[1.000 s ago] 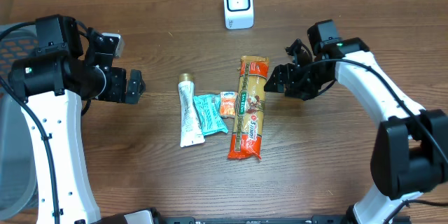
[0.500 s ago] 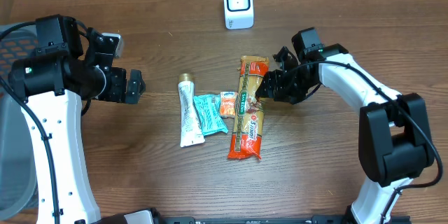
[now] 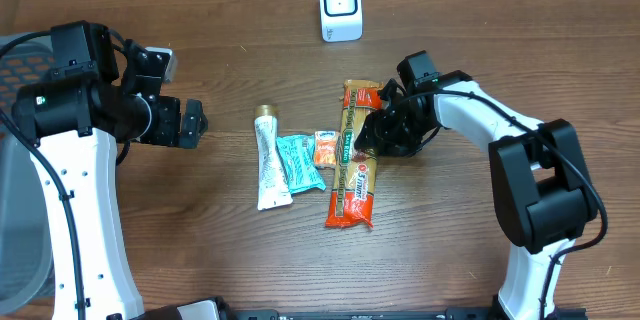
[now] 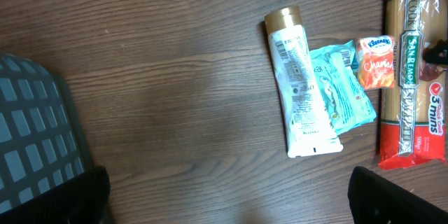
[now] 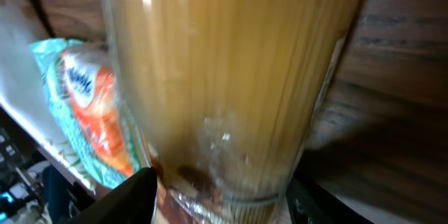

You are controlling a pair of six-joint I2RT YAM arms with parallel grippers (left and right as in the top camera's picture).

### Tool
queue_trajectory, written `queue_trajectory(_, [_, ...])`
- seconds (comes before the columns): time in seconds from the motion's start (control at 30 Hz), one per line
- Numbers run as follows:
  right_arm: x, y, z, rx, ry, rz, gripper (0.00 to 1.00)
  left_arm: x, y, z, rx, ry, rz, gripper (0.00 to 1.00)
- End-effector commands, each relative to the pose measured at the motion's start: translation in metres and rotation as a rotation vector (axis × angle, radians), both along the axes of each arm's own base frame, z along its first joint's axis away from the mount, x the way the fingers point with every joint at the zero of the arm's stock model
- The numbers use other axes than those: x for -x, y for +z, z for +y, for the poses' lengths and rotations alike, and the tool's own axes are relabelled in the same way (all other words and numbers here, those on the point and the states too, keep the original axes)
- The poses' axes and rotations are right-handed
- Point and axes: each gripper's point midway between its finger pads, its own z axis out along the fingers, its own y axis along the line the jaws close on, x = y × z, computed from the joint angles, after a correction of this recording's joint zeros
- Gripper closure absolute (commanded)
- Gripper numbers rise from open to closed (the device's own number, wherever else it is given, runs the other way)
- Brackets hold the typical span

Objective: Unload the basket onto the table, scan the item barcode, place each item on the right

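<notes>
A long orange pack of spaghetti [image 3: 355,165] lies on the wooden table, and it also shows at the right edge of the left wrist view [image 4: 413,77]. My right gripper [image 3: 368,140] is down over its upper half. In the right wrist view the pack [image 5: 231,77] fills the space between the two black fingers, and the gripper [image 5: 220,199] is open, with each finger close beside a long edge. The pack still rests flat. The white barcode scanner [image 3: 340,6] stands at the back centre. My left gripper [image 3: 195,122] hovers wide open at the left with nothing in it [image 4: 227,196].
Left of the spaghetti lie a white tube with a gold cap [image 3: 270,160], a teal packet [image 3: 300,163] and a small orange sachet [image 3: 325,148]. A grey basket [image 3: 15,210] sits at the far left edge.
My right arm has moved left from beside the spaghetti pack onto it, and its jaws have narrowed around the pack. The left arm has not moved.
</notes>
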Motion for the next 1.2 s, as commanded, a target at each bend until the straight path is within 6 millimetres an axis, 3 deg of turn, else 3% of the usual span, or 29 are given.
queue_trajectory(0.0, [0.004, -0.012, 0.003, 0.008, -0.055, 0.068, 0.43, 0.0, 0.004, -0.002, 0.007, -0.006, -0.017, 0.0])
queue_trajectory(0.3, [0.003, -0.012, 0.004, 0.006, -0.054, 0.062, 0.96, 0.0, 0.004, -0.002, 0.007, -0.006, -0.017, 0.0])
queue_trajectory(0.4, [0.004, -0.008, 0.003, 0.008, -0.056, 0.067, 0.96, 0.0, 0.004, -0.002, 0.008, -0.006, -0.016, 0.0])
queue_trajectory(0.53, [-0.002, 0.019, -0.01, 0.058, -0.074, 0.034, 0.96, 0.0, 0.004, -0.002, 0.007, -0.006, -0.016, 0.0])
queue_trajectory(0.73, [-0.002, 0.094, -0.061, 0.367, -0.102, -0.09, 0.96, 0.0, 0.004, -0.002, 0.008, -0.006, -0.016, 0.0])
queue_trajectory(0.83, [0.006, 0.117, -0.095, 0.628, -0.14, -0.109, 0.96, 0.0, 0.004, -0.002, 0.007, -0.006, -0.017, 0.0])
queue_trajectory(0.9, [0.012, 0.123, -0.11, 0.772, -0.157, -0.125, 0.96, 0.0, 0.004, -0.002, 0.008, -0.006, -0.016, 0.0])
queue_trajectory(1.0, [0.017, 0.12, -0.11, 0.884, -0.146, -0.148, 0.96, 0.0, 0.004, -0.002, 0.008, -0.006, -0.016, 0.0])
queue_trajectory(1.17, [0.02, 0.084, -0.093, 0.973, -0.06, -0.11, 0.96, 0.0, 0.004, -0.002, 0.007, -0.006, -0.017, 0.0])
